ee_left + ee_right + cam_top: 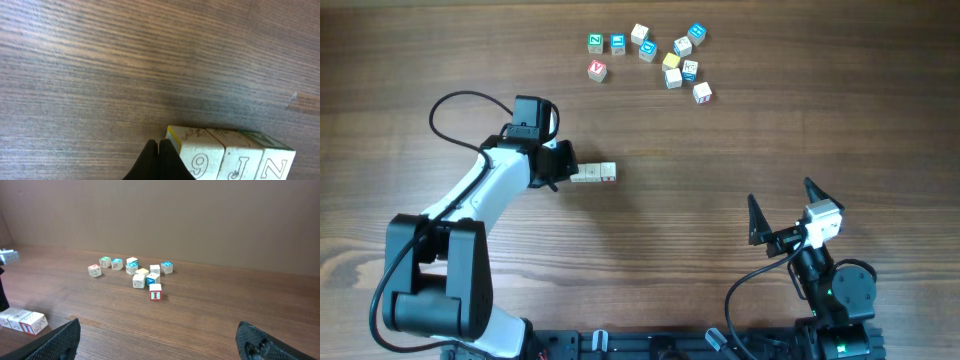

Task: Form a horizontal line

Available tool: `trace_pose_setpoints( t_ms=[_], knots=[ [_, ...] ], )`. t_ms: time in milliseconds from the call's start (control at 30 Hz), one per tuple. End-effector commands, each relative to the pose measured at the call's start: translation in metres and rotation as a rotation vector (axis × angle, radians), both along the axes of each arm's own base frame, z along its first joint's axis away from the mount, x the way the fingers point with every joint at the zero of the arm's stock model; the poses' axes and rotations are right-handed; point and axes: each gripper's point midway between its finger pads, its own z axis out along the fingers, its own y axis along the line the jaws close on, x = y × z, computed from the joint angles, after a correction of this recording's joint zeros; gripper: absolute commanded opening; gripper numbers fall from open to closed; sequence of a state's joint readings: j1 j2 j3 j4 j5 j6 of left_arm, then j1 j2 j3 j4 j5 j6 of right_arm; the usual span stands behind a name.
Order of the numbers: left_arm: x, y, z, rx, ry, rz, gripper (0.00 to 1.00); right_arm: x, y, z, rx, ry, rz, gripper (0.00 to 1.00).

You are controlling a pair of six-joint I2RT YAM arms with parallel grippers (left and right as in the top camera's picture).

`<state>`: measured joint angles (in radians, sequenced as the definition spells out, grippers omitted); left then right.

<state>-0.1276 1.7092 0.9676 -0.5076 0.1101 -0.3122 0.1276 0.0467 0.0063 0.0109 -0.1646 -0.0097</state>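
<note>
A short straight row of three whitish letter cubes lies left of the table's centre, touching side to side. In the left wrist view their faces read 9, J, N. My left gripper is shut with nothing between its fingers, and its closed tips rest against the row's left end, at the 9 cube. The same row shows at the lower left of the right wrist view. My right gripper hangs wide open and empty near the front right, far from the cubes; its fingers frame bare wood.
A loose cluster of several colourful letter cubes lies at the back centre. A red-faced cube is its nearest one in the right wrist view. The left arm's white body stretches from the front left.
</note>
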Motion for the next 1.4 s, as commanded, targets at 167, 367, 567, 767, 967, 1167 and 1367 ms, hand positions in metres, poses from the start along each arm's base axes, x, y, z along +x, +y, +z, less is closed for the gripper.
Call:
trace_pose_setpoints(
  t_ms=[167,367,567,767,967,1167,1367],
  knots=[
    [0.008,0.061,-0.003,0.163,-0.024,0.278,0.1,-0.001,0.001,0.001,-0.008,-0.008,0.009,1.0],
    [0.0,0.133,-0.003,0.16,-0.002,0.497,1.0,-0.001,0.001,0.001,-0.008,-0.009,0.009,1.0],
    [-0.003,0.147,-0.003,0.16,0.0,0.537,1.0,-0.001,0.001,0.001,-0.008,-0.008,0.009,1.0],
    [-0.003,0.147,-0.003,0.16,0.0,0.537,1.0,-0.001,0.001,0.001,-0.008,-0.009,0.009,1.0],
    [-0.003,0.147,-0.003,0.16,-0.001,0.537,1.0,-0.001,0.001,0.001,-0.008,-0.008,0.009,1.0],
    [-0.003,0.147,-0.003,0.16,0.0,0.537,1.0,0.0,0.0,0.001,-0.015,-0.011,0.005,1.0],
    [-0.003,0.147,-0.003,0.16,0.0,0.537,1.0,-0.001,0.001,0.002,0.087,0.016,0.007,1.0]
  ],
)
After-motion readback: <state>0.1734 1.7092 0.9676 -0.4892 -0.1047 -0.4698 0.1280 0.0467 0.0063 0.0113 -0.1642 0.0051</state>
